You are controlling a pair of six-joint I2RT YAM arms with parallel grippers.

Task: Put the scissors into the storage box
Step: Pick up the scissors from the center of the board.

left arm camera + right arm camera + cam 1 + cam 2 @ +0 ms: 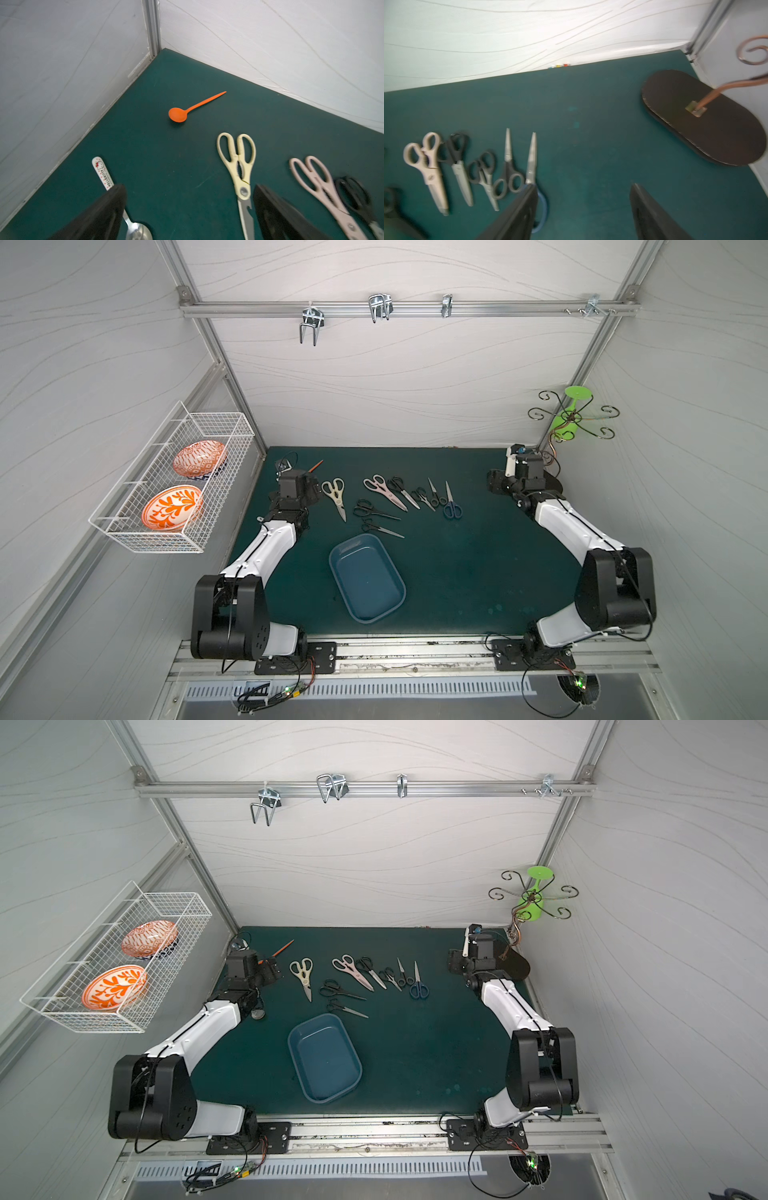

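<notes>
Several scissors lie in a row on the green mat in both top views: cream-handled shears [336,493] [239,164], pink-grey shears [384,489] [427,166], black-handled pairs [374,510] and a blue-handled pair [452,504] [532,160]. The blue storage box [367,577] [324,1057] stands empty in front of them. My left gripper [188,191] [311,489] hovers open left of the cream shears, whose pivot lies just inside one finger. My right gripper [584,187] [496,483] is open over bare mat, right of the blue-handled pair.
An orange spoon [178,114] lies near the back left corner. A metal spoon with a white handle [102,172] lies under my left gripper. The hook stand's dark base [704,118] fills the back right corner. A white wire basket [174,481] with bowls hangs on the left wall.
</notes>
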